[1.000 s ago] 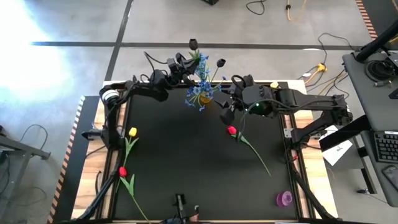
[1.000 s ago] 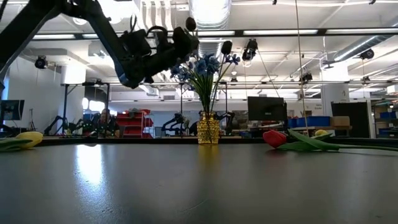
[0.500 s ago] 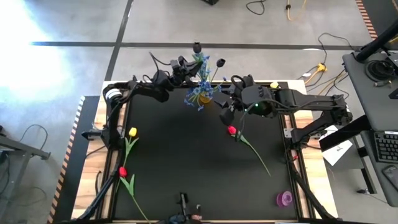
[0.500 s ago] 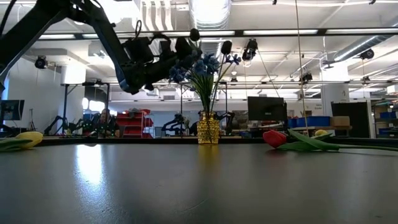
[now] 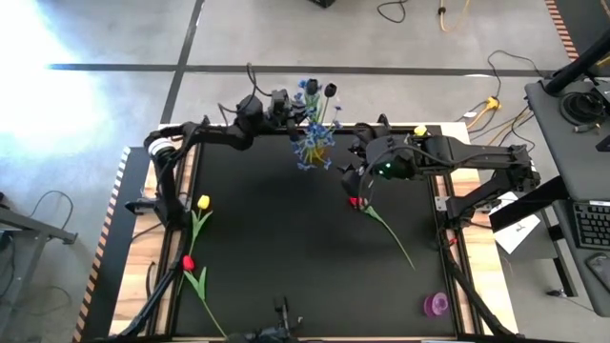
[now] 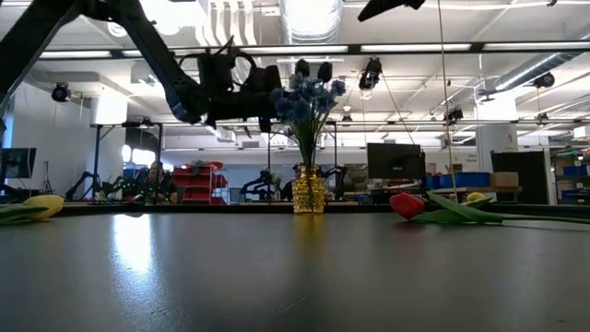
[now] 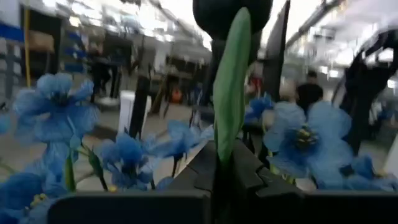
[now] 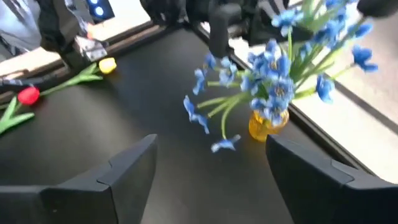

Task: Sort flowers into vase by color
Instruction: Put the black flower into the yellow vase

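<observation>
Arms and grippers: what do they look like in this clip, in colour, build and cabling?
Both arms are black and jointed. The left arm has a pale cylindrical joint near its base and loose black cables at the wrist. The right arm shows a small green light on its wrist housing. The right gripper has broad, flat, angular dark fingers.

Purple vase near black mat (image 5: 286, 267) corner.
</observation>
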`<state>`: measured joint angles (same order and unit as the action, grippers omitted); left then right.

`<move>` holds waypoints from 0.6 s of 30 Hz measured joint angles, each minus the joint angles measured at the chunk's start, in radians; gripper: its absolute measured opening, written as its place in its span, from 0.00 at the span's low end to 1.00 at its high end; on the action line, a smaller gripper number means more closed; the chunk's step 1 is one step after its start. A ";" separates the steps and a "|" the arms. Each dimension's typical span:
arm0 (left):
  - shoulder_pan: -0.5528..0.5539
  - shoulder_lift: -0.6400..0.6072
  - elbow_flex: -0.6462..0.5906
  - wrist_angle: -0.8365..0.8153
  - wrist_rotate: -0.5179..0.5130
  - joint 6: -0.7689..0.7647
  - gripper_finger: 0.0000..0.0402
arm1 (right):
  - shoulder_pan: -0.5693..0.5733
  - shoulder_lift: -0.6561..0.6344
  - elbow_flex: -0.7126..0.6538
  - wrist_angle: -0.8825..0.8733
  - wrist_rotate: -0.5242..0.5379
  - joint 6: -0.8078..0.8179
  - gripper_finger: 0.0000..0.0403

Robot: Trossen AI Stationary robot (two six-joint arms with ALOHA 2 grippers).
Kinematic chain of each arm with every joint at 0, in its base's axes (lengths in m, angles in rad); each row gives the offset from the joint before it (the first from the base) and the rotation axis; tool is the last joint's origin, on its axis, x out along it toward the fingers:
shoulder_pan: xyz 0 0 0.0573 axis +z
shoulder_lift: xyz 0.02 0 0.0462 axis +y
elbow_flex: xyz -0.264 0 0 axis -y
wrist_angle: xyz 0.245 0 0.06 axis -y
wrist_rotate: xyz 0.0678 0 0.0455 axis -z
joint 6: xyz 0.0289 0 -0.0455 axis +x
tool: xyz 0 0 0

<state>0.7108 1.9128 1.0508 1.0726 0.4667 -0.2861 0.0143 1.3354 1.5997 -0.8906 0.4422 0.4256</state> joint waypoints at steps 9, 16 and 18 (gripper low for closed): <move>0.018 -0.179 0.000 -0.482 0.008 0.191 0.22 | -0.002 0.003 0.000 -0.142 0.000 0.055 0.78; 0.023 -0.351 0.000 -0.792 -0.049 0.344 0.42 | -0.013 0.019 -0.016 -0.292 -0.048 0.172 0.74; 0.025 -0.398 0.000 -0.869 -0.050 0.367 0.47 | -0.019 0.029 -0.034 -0.329 -0.084 0.203 0.73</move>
<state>0.7359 1.5144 1.0508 0.2038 0.4171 0.0812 -0.0046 1.3646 1.5659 -1.2194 0.3578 0.6285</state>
